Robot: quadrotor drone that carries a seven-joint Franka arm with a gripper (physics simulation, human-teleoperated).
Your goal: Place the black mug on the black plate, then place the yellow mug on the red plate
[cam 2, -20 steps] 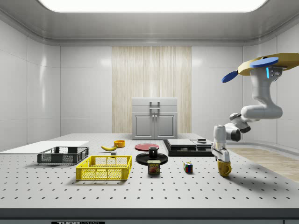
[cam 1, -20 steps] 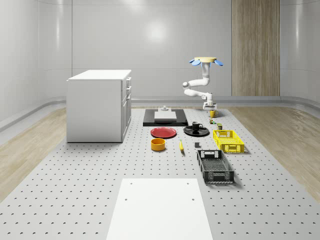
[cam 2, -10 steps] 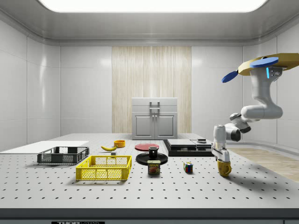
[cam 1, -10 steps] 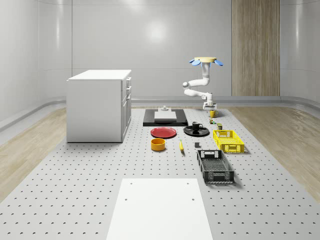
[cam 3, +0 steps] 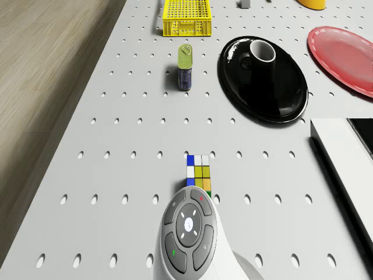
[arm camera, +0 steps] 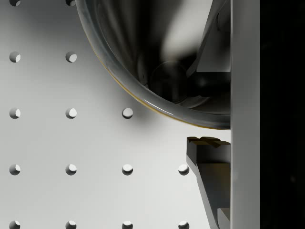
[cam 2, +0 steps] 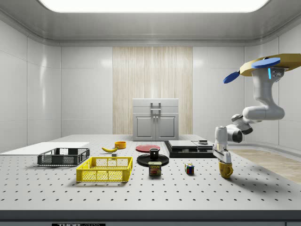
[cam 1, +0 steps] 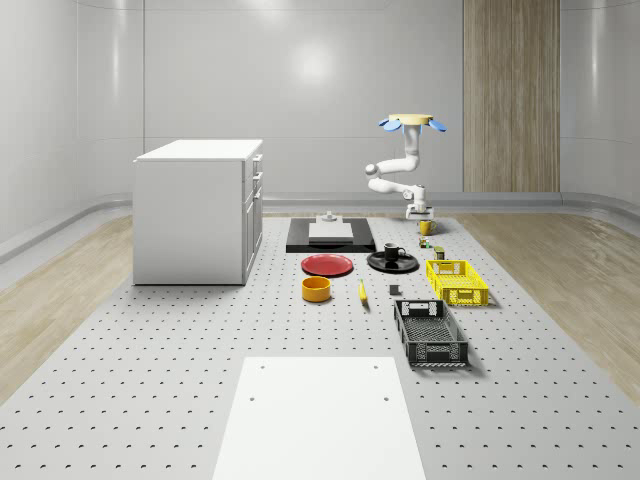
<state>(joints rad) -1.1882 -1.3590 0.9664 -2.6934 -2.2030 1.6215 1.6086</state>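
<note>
Pincer (cam 2: pixel 225 164) down on the round yellow ceramic mug (cam 2: pixel 226 170) — one finger (arm camera: pixel 209 43) inside the rim, the other outside, not clamped — near the bench's far edge. White-armed drone (cam 2: pixel 265 64) hovers above. Black mug (cam 3: pixel 260 56) sits on the glossy black plate (cam 3: pixel 274 93) — flat red plate (cam 3: pixel 344 55) alongside.

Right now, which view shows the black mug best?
The drone view: the black mug stands on the black plate, seen from above with its open mouth plain. The side view shows it in profile on the plate; the whole-scene view shows it from afar.
</note>
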